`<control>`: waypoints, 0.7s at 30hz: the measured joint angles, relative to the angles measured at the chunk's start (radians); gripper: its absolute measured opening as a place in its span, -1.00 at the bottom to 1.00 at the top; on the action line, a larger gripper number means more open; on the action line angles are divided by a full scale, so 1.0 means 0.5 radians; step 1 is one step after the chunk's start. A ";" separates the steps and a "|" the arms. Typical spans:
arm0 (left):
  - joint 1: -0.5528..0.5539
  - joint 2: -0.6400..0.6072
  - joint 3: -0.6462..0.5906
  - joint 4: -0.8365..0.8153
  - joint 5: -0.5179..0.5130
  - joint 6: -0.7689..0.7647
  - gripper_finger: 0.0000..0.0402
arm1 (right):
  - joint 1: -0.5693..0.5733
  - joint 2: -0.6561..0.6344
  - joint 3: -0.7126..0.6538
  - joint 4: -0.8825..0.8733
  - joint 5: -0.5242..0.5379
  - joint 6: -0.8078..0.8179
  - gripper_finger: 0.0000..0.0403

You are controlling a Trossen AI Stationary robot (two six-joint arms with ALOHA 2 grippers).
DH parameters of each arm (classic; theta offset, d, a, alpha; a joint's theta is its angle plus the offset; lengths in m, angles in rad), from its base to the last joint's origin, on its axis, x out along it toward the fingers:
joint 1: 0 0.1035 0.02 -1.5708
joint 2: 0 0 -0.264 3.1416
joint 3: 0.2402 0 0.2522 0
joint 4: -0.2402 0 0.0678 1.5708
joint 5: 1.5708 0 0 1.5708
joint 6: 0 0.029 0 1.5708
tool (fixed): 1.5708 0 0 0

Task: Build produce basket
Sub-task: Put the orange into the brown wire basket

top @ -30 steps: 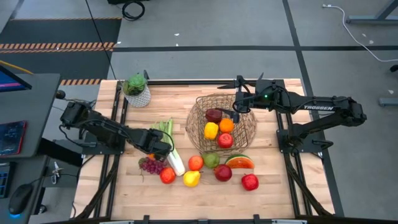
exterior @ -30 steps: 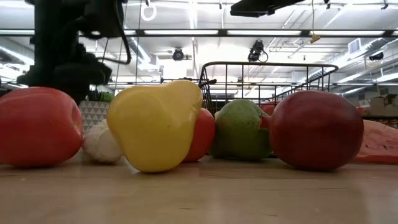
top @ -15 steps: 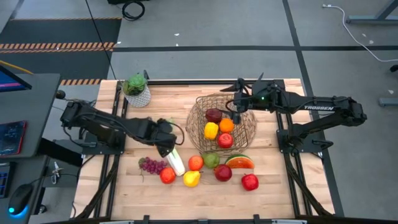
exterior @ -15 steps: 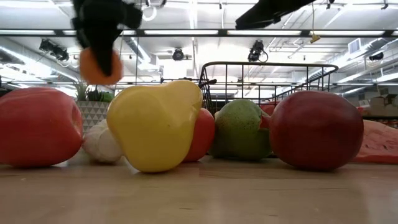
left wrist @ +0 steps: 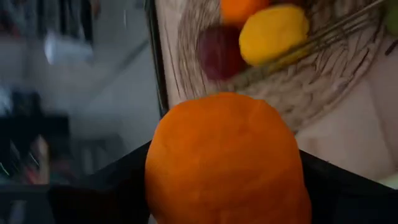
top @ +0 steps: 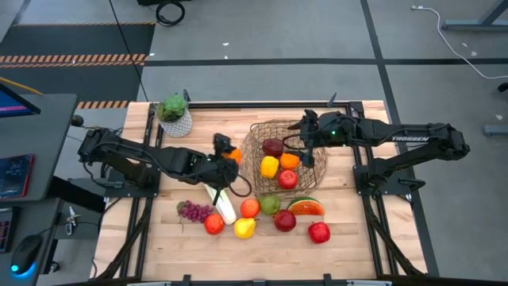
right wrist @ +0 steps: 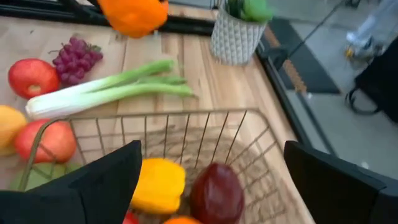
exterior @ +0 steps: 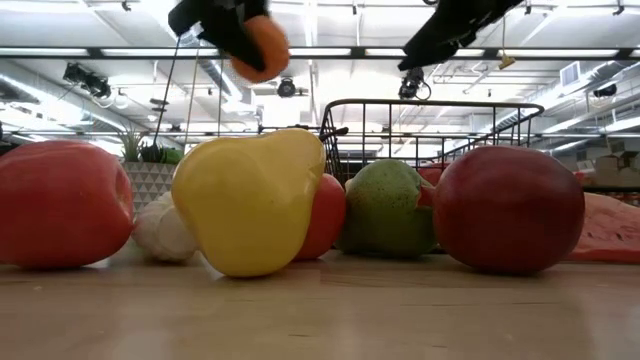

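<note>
High view, frame centre: the wire basket (top: 282, 156) stands on the wooden table (top: 143, 238), holding a dark red apple (top: 273, 147), a yellow pepper (top: 269, 166), an orange (top: 289, 160) and a red apple (top: 287, 179). Just left of the basket's rim, the left gripper (top: 225, 151) pinches a second orange (top: 231, 155), carried above the table; in the left wrist view this orange (left wrist: 227, 163) fills the lower centre between the dark fingers, with the basket (left wrist: 323, 87) beyond it. In the low view the held orange (exterior: 262, 47) hangs at upper centre-left, clear of the produce below.

The right gripper (top: 304, 137) hovers over the basket's upper right edge, its fingers (right wrist: 93, 186) spread wide and holding nothing.

Lower centre of the high view, produce lies on the table: a leek (top: 216, 191), purple grapes (top: 194, 211), a yellow pear, a green pear (top: 270, 204), a watermelon slice (top: 305, 207) and two red apples (top: 319, 232). A potted plant (top: 175, 114) stands at upper left of the table.
</note>
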 joint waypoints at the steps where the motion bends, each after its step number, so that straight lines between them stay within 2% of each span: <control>1: 0.000 0.003 0.000 0.061 0.000 0.142 0.42 | 0.006 -0.012 0.000 -0.032 0.002 0.042 0.97; 8: 0.043 0.017 -0.001 0.494 0.011 0.988 0.42 | 0.092 -0.085 0.000 -0.265 0.007 0.349 0.97; 14: 0.092 0.017 -0.002 0.689 0.023 1.665 0.42 | 0.212 -0.084 -0.081 -0.295 0.176 0.493 0.97; 18: 0.103 0.017 -0.001 0.698 0.176 2.206 0.42 | 0.249 -0.093 -0.159 -0.301 0.210 0.547 0.97; 21: 0.102 0.017 -0.001 0.700 0.324 2.460 0.42 | 0.271 -0.109 -0.195 -0.301 0.211 0.551 0.97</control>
